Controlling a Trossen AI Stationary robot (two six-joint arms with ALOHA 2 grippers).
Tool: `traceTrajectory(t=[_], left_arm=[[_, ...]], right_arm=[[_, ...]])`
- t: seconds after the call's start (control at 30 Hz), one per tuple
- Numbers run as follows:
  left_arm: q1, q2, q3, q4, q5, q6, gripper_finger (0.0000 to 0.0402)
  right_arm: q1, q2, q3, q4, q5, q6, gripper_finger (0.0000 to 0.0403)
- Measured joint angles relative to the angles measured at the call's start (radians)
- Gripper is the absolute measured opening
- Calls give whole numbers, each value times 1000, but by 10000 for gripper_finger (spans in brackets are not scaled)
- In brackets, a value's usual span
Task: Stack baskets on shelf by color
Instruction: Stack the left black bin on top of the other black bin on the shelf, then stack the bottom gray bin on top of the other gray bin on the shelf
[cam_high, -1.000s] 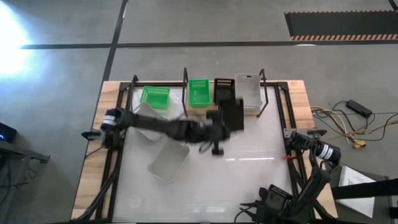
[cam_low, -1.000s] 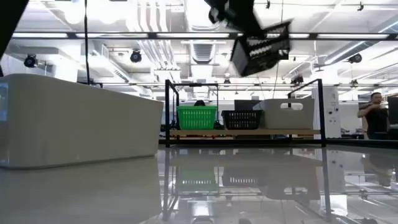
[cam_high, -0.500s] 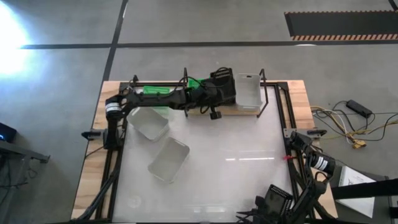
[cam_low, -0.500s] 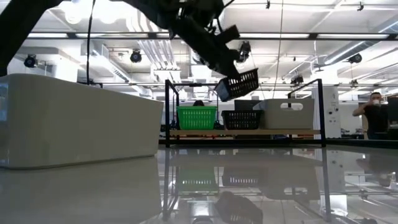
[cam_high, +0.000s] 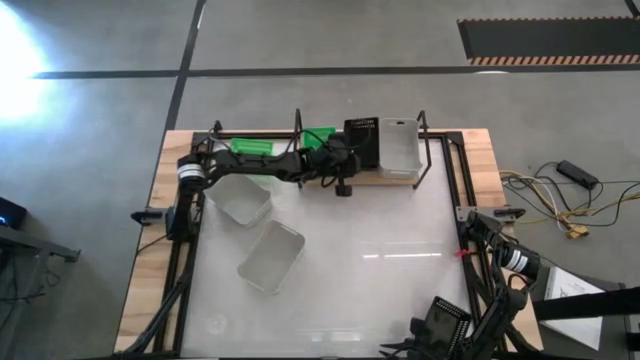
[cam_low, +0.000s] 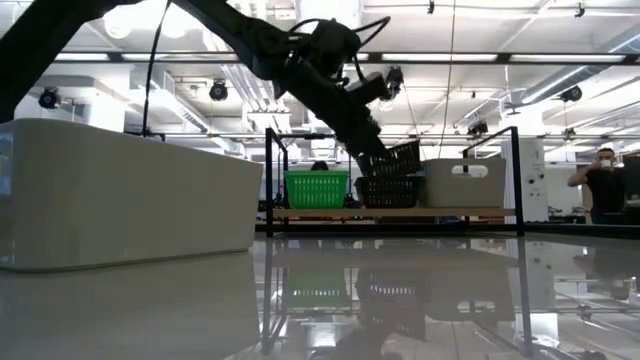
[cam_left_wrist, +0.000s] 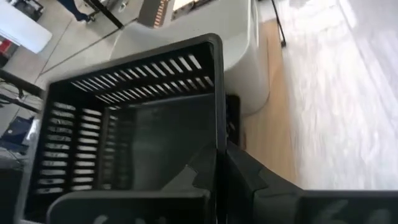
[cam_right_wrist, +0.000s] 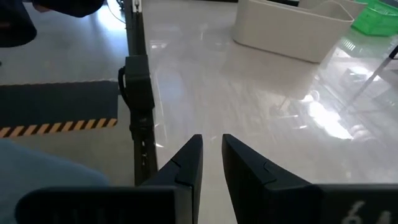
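My left gripper (cam_high: 347, 163) reaches over the shelf (cam_high: 392, 181) and is shut on a black mesh basket (cam_low: 402, 158). That basket is tilted just above a second black basket (cam_low: 388, 191), which stands on the shelf plank (cam_low: 400, 212). One green basket (cam_low: 316, 188) stands on the plank to one side of it and a white basket (cam_low: 462, 182) to the other. Another green basket (cam_high: 250, 148) sits at the shelf's left end. My right gripper (cam_right_wrist: 211, 142) waits at the table's near right corner, its fingers slightly apart. My left gripper pinches the black basket's near end wall (cam_left_wrist: 217, 140) at the rim, with one finger (cam_left_wrist: 200, 169) inside the basket and one (cam_left_wrist: 249, 175) outside. The fingers slant down toward the shelf's right end. The basket is tilted, its gripped end low over the shelved black basket; whether they touch, I cannot tell.
Two white baskets (cam_high: 240, 198) (cam_high: 271, 256) lie on the left half of the table. The shelf's black posts (cam_high: 297, 125) (cam_high: 423, 128) rise beside the baskets. A person (cam_low: 604, 185) stands in the room beyond the table.
My left gripper has carried the black basket from above the table's middle toward the far edge and down to the shelf. The basket, high and tilted a second ago, now hangs just over the black basket on the shelf.
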Motion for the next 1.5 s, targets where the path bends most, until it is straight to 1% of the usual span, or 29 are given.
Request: traceTrajectory(t=[0.2, 0.33, 0.6, 0.7, 0.9, 1.0, 1.13, 1.27, 1.37, 1.5], left_arm=[[0, 1, -7, -34, -1, -5, 0], [0, 1, 4, -95, -1, -36, 0], [-3, -18, 9, -114, -1, -89, 2], [-2, -20, 9, -114, -2, -85, 21], [-3, -20, 4, -114, 3, -82, 82], [-6, -25, 6, -115, 3, -82, 105], [-18, -68, 6, -115, 3, -82, 120], [-52, -152, 4, -173, 1, -84, 123], [-108, -232, -2, -271, -12, -107, 123], [-229, -340, -8, -425, -61, -189, 123]], right_arm=[[0, 0, 0, 2, 0, 0, 54], [0, 0, 0, 3, 0, 0, 54], [0, 0, 0, 3, 0, 0, 54], [0, 0, 0, 3, -1, 0, 54], [0, 0, 0, 3, 0, 0, 54], [0, 0, 0, 3, -1, 0, 54], [0, 0, 0, 3, -1, 0, 54], [0, 0, 0, 2, -2, -9, 54], [0, 0, 0, -2, -2, -12, 54], [-5, 0, 0, -2, -2, -2, 54]])
